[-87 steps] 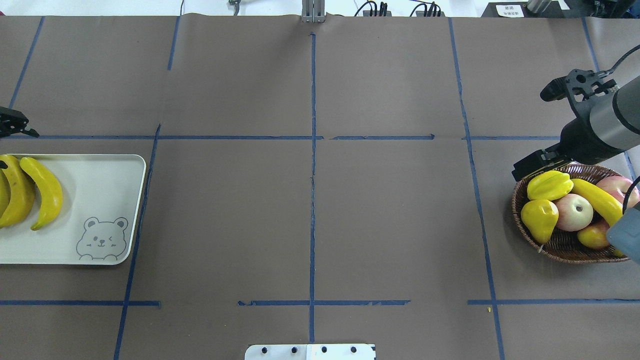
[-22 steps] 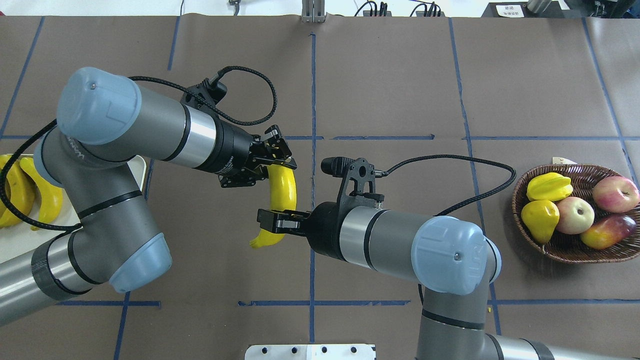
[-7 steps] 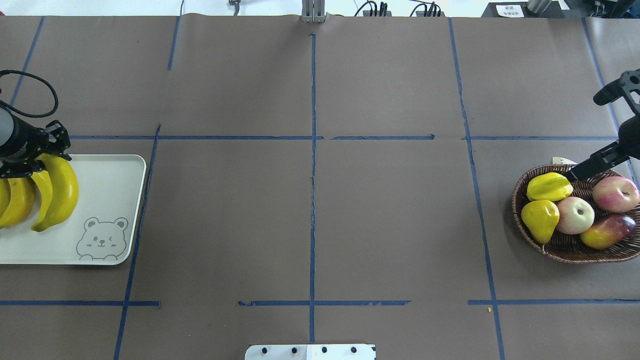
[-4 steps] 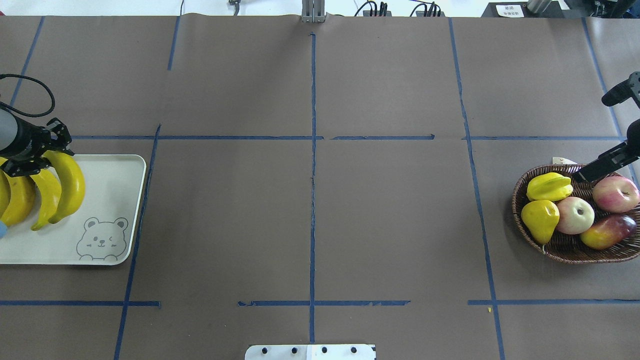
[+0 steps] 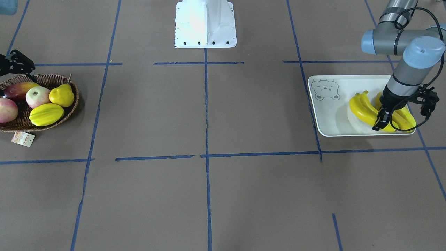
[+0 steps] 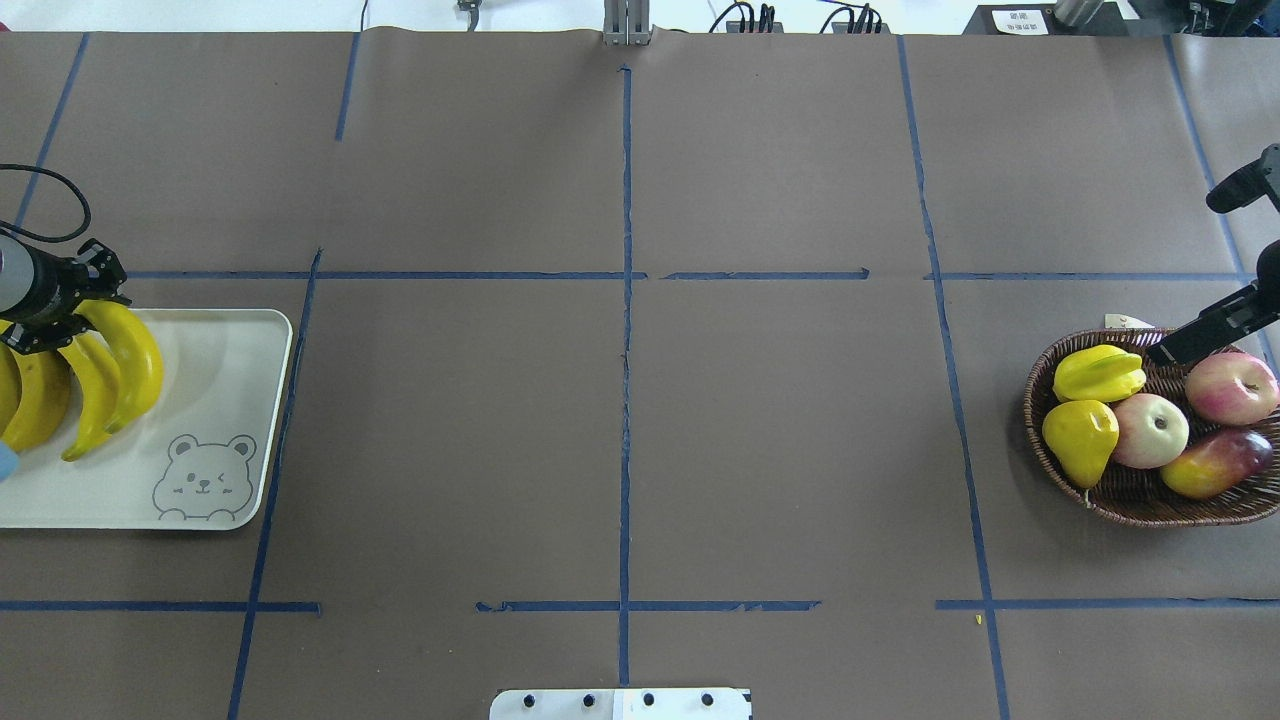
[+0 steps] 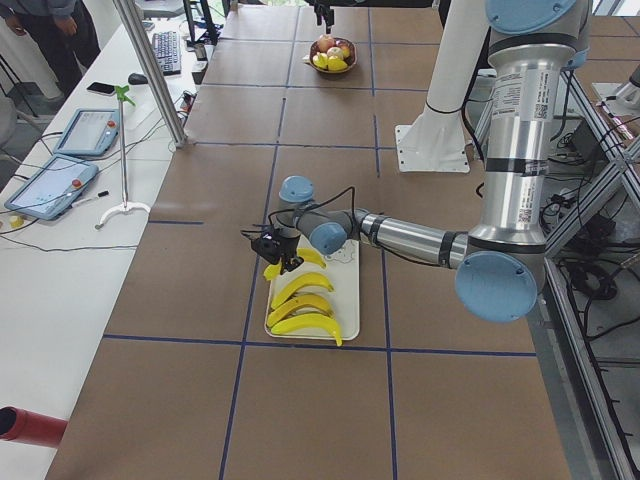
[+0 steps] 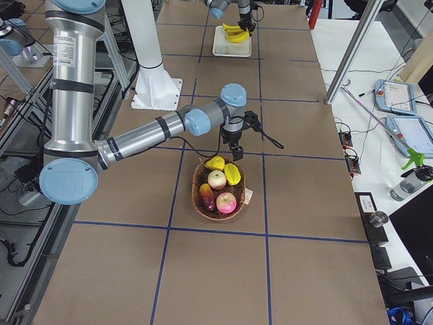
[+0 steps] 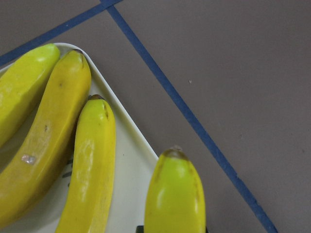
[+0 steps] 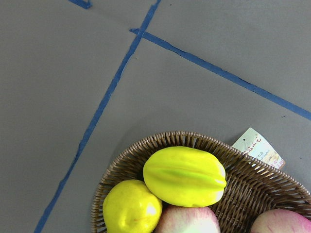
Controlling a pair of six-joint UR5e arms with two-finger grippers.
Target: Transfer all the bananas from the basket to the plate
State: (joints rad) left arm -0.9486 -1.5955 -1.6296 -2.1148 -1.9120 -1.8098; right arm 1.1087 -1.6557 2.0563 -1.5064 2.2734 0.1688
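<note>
Banana [image 6: 140, 360] gripped by left pincer [image 6: 82, 308] crowds three bananas [image 6: 40, 400] on the plate [image 6: 235, 370].

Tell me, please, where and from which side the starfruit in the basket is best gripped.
Probably across its narrow middle, from straight above: the starfruit lies flat by the basket rim, top exposed, with a pear and apple crowding one side.

Yellow bananas [image 6: 110, 370] — pale plate [image 6: 225, 350], grey bear drawing [image 6: 205, 478] — dark-brown woven basket [image 6: 1130, 492].

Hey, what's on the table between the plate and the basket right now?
Nothing: only bare brown table cover crossed by blue tape lines lies between the plate and the basket. The overhead view shows the whole stretch.
</note>
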